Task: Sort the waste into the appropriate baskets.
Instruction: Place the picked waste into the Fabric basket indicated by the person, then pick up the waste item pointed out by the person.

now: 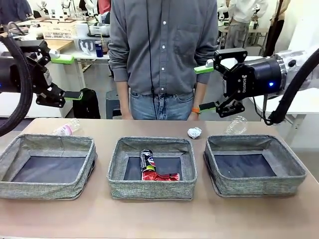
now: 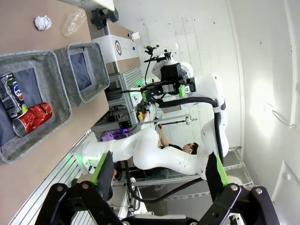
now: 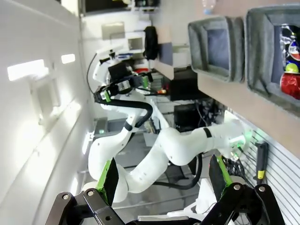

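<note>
Front view: the left jaws and right jaws both stand wide and hold nothing, raised above the bench (image 1: 159, 216) on either side of the person (image 1: 159, 50). The middle basket (image 1: 152, 189) holds the dark can (image 1: 147, 160) and the red can (image 1: 162, 176), which touch. The left basket (image 1: 42, 189) and right basket (image 1: 259, 184) are empty. Behind them on the bench lie the left bottle (image 1: 66, 128), the foil ball (image 1: 194, 132) and the right bottle (image 1: 236, 125).

I judge the bottles to be light, thin-walled, slick and apt to roll, so I'd pinch one across mid-body. The ball looks light and crushable, and any side would do.

Left wrist view: my jaws are wide. Both cans lie in their basket, with the ball and a bottle beyond it.

Right wrist view: the jaws are wide. The left basket is bare, with a bottle past it.
</note>
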`<state>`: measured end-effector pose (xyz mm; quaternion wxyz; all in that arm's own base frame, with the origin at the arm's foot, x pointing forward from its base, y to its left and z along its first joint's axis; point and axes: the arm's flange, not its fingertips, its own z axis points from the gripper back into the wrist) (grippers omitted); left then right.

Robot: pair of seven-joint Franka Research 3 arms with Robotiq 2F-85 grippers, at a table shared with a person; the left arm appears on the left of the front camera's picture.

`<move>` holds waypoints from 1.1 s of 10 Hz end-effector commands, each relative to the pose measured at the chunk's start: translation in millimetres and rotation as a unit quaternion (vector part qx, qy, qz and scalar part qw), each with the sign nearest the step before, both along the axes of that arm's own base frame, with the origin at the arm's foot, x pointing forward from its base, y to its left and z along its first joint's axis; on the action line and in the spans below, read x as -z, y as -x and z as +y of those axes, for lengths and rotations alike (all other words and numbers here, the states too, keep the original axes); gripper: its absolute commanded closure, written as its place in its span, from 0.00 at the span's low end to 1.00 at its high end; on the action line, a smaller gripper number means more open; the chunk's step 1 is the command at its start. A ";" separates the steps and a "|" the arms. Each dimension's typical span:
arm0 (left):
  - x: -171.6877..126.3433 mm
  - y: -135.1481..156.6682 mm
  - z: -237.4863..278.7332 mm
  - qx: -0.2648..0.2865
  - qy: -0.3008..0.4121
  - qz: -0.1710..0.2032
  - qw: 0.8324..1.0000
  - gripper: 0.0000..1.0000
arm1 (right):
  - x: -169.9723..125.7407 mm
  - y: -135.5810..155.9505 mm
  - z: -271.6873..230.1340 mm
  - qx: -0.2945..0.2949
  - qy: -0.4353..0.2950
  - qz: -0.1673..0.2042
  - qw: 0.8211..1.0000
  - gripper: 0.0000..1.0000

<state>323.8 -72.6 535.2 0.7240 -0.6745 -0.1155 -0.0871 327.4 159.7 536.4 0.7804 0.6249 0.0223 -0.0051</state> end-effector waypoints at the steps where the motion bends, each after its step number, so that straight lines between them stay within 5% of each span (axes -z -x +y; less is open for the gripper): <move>1: -4.8 0.6 -2.0 -0.003 0.012 0.004 1.000 0.00 | -9.6 0.3 0.3 -0.005 -0.019 -0.005 1.000 0.00; 11: -4.8 0.6 -2.0 -0.003 0.012 0.004 1.000 0.00 | -9.6 0.3 0.3 -0.005 -0.019 -0.005 1.000 0.00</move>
